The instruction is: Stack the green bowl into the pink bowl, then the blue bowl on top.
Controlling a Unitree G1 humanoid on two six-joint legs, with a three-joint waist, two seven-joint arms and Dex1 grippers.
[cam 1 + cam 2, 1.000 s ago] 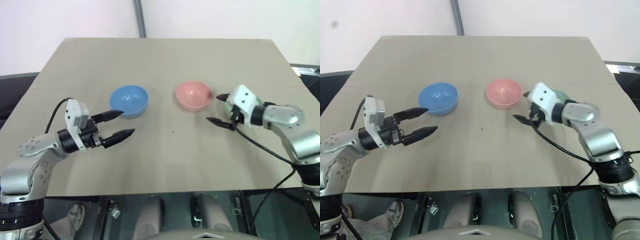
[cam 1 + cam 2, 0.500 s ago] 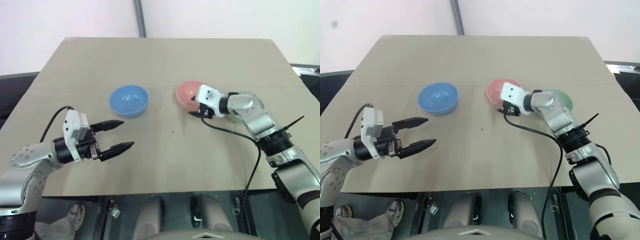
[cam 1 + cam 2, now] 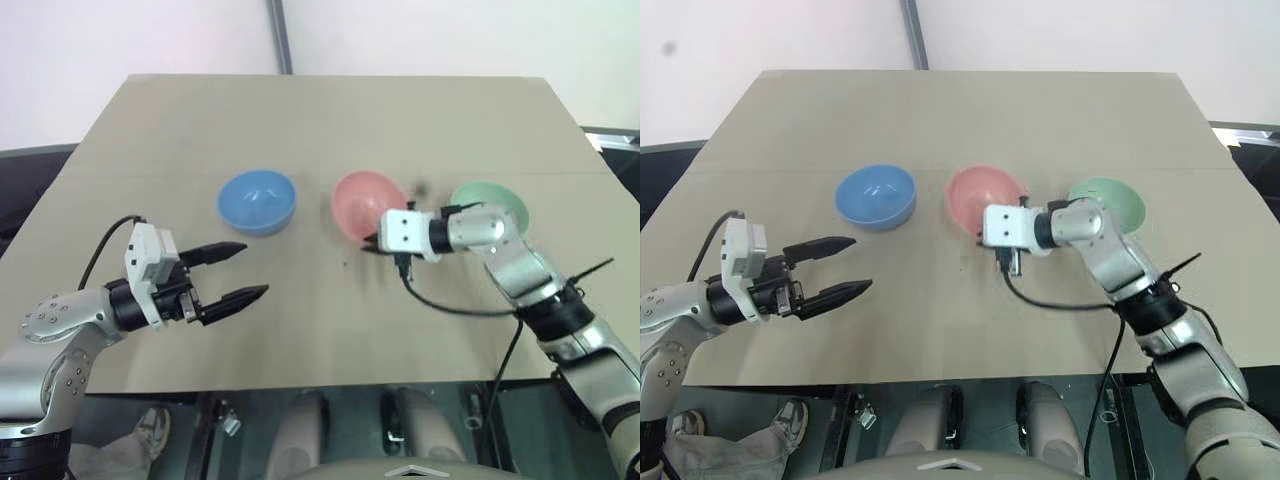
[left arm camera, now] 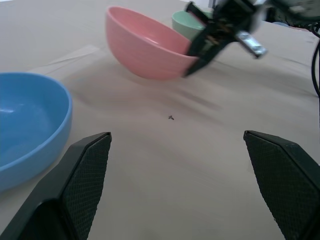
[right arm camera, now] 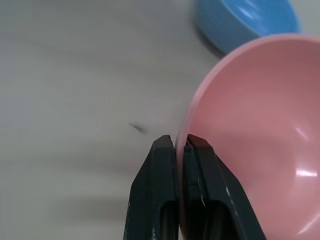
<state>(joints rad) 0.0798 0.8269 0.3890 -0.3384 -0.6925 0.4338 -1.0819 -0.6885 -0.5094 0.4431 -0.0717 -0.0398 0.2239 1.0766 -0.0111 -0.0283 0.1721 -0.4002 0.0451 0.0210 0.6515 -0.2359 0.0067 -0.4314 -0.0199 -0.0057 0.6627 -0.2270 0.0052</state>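
**Pink bowl pinched by its rim, tipped up between blue and green**

The pink bowl (image 3: 366, 203) sits in the middle of the surface (image 3: 330, 120). The right gripper (image 5: 181, 146) has its jaws clenched on the bowl's near rim, one finger inside and one outside. In the left wrist view the pink bowl is tilted, with its far edge lifted and its side by the gripper low on the surface.

The green bowl (image 3: 491, 203) is at about 3 o'clock from the pink bowl, near it but apart. It sits upright and empty, just behind the right arm. The blue bowl (image 3: 258, 200) is at about 9 o'clock from the pink bowl, also apart, upright and empty. No bowl is inside another bowl yet.

The left gripper (image 3: 238, 270) is at about 7 o'clock from the blue bowl, over bare surface. Its jaws are released and spread wide, holding nothing.

A tiny dark speck (image 4: 171, 118) lies on the surface, close in front of the pink bowl. A black cable (image 3: 455, 306) loops from the right arm across the near part of the surface.

The surface is plain tan. Behind it is a pale wall (image 3: 120, 40) with a thin grey pole (image 3: 280, 38) going up at 12 o'clock.
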